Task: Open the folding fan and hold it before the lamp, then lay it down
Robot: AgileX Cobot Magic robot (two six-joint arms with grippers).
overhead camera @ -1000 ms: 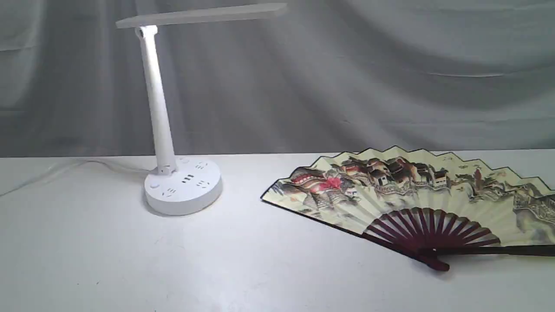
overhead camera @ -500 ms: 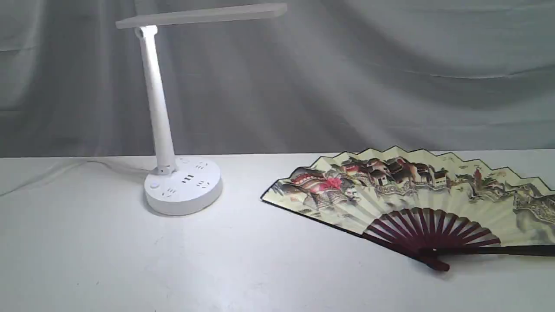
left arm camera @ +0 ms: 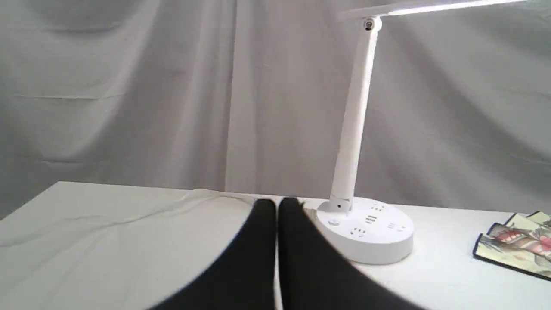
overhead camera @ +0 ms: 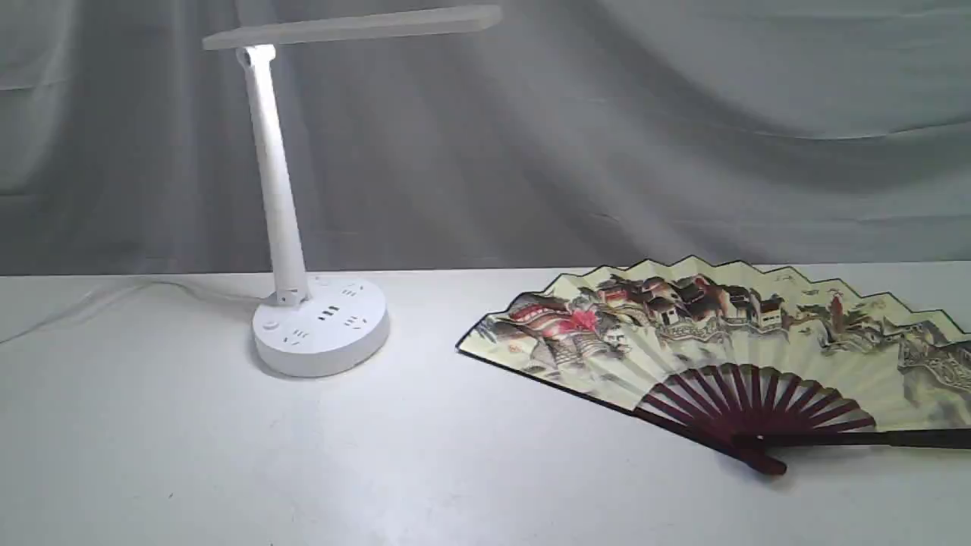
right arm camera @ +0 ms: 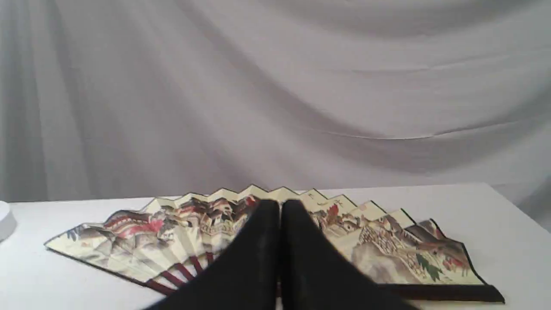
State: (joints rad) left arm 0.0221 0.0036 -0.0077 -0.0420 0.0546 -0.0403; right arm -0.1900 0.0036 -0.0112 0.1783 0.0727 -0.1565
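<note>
The folding fan (overhead camera: 713, 341) lies spread open and flat on the white table at the right, painted side up, maroon ribs meeting at a pivot near the front. Its right end runs past the exterior view's edge. The white lamp (overhead camera: 277, 189) stands at the left on its round socket base, bar head reaching right, lit. Neither gripper shows in the exterior view. My left gripper (left arm camera: 277, 204) is shut and empty, a short way from the lamp (left arm camera: 353, 129). My right gripper (right arm camera: 280, 204) is shut and empty, held back from the fan (right arm camera: 366, 232).
A grey cloth backdrop (overhead camera: 683, 136) hangs behind the white table (overhead camera: 227, 455). The lamp's thin white cable (overhead camera: 114, 296) trails off left along the table's back edge. A strip of bare table lies between the lamp base and the fan's left tip.
</note>
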